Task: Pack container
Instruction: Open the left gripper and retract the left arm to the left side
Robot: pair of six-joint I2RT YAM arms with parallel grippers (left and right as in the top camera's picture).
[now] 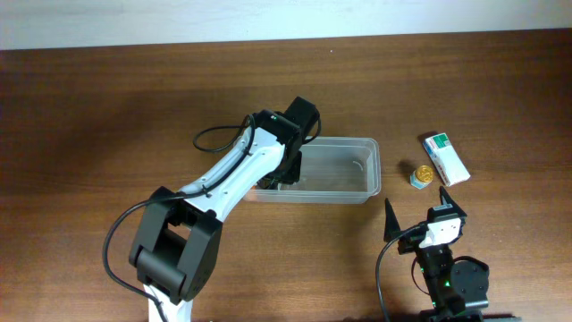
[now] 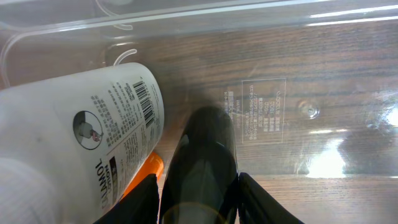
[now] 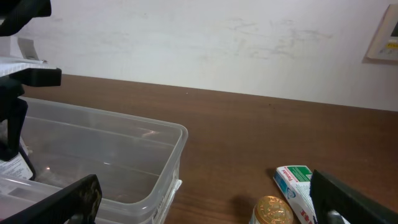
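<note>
My left gripper [image 2: 198, 186] is down inside the container [image 1: 368, 170], which sits mid-desk [image 1: 89, 107]. It is clamped on a dark glossy object [image 2: 202, 143] just beside a white bottle [image 2: 93, 137] standing on the container's floor. My right gripper [image 1: 420, 210] hangs spread apart and holds nothing.

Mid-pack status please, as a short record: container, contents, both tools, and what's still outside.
container: clear tub, upright, mid-table
inside: white bottle standing upright; dark glossy item beside it
left tool: down in the tub, fingers against both sides of the dark glossy item
right tool: open, empty, right of the tub
outside: green-and-white carton; gold-capped small bottle beside it
</note>
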